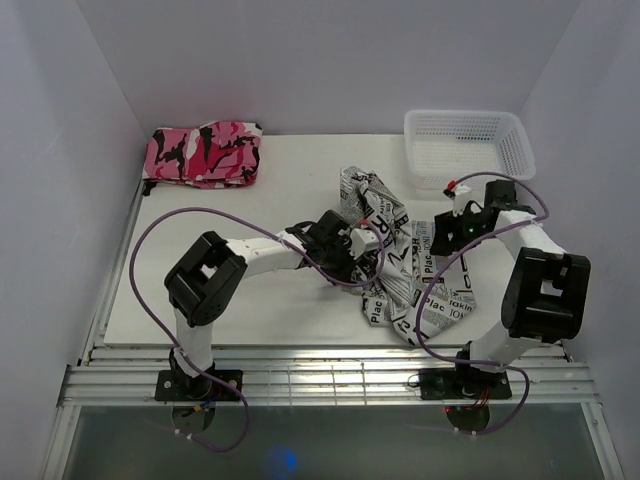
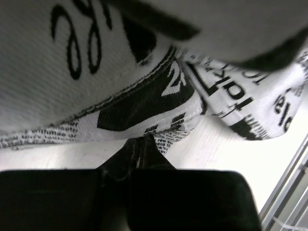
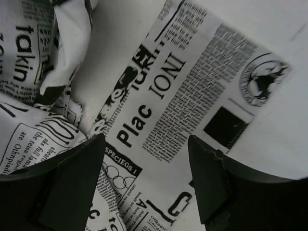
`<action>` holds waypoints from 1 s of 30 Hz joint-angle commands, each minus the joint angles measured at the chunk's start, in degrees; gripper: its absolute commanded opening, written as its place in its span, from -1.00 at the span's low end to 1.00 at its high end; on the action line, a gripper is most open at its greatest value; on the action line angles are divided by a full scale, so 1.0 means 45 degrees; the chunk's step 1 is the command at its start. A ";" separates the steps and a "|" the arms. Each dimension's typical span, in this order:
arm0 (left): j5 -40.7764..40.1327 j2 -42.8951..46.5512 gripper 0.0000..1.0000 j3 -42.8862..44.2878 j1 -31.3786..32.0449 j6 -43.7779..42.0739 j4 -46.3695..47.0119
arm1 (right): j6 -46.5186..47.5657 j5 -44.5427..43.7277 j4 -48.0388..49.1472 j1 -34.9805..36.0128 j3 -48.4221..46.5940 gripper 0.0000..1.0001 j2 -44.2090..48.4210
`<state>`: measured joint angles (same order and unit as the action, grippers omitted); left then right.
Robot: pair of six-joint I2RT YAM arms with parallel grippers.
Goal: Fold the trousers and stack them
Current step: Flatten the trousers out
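The trousers point(image 1: 395, 270), white cloth printed with black newspaper text, lie crumpled in a heap at the middle of the table. My left gripper point(image 1: 352, 243) reaches into the heap's left side. In the left wrist view, its jaws point(image 2: 139, 143) are pressed together on a hem edge of the trousers point(image 2: 96, 72), which bulge just above them. My right gripper point(image 1: 442, 236) hovers over the heap's right side. In the right wrist view, it stands open point(image 3: 147, 161) over a flat stretch of the trousers point(image 3: 187, 91), with nothing between its fingers point(image 3: 79, 178).
A pink, black and white camouflage garment point(image 1: 205, 152) lies folded at the table's back left corner. A white plastic basket point(image 1: 468, 145) stands at the back right. The white table top point(image 1: 250, 200) ends in a slatted metal rail point(image 1: 330, 375) at the near edge.
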<state>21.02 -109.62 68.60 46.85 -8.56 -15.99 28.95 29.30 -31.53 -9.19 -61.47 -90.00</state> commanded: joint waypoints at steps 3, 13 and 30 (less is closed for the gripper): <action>-0.0902 0.2207 -1.00 -0.0279 -0.0877 -0.0716 -0.2031 | -0.0163 -0.0942 0.0715 0.0578 0.0965 0.37 -0.1460; -0.1503 0.7889 -1.00 -0.1842 -0.5779 -0.2666 -0.5604 | -0.0496 -0.3502 0.1049 0.0558 0.0301 0.13 -0.3419; -0.0675 0.7352 -0.30 -0.1615 -1.5194 -0.3899 -0.5664 | 0.2626 -0.2432 -0.0784 -0.0321 -0.0185 0.25 -0.0746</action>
<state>9.52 -75.57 57.47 -19.49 -25.28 -38.28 35.03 14.52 -29.47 -10.50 -61.23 -99.18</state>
